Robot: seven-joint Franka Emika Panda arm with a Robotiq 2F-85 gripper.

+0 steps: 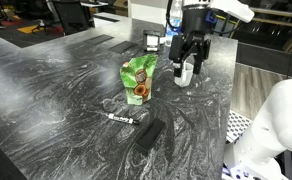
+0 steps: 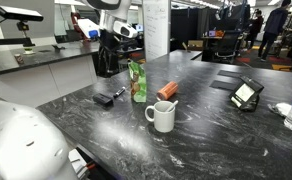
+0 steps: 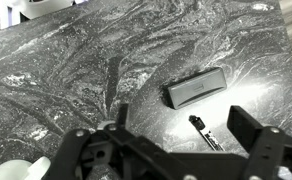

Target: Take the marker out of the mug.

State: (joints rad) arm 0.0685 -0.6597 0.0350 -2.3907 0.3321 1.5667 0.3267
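The pincer (image 1: 187, 58) hung up high with its jaws spread wide and nothing in them. The wrist view looked down between the two fingers at the stone top. Below it lay a black block (image 3: 196, 90), and just beside that, closer to one finger, a banded marker (image 3: 208, 132), the two lying close but apart. The mug (image 2: 163, 118) stood to one side of the pincer, near the green pouch (image 1: 138, 80), which sat upright. The marker (image 2: 167, 90) poked out over the mug's rim at a tilt. It looked silvery white from that angle, and I couldn't tell how deep it sat. Room-wise there was lots of it: the marbled table (image 1: 56, 95) was open all around the mug, and the air above the rim was free. The nearest table edge to the pincer ran along the robot body's side, with a strip of bare top between it and the block. Count: one mug, one marker in it, one banded marker, one block, one pouch.
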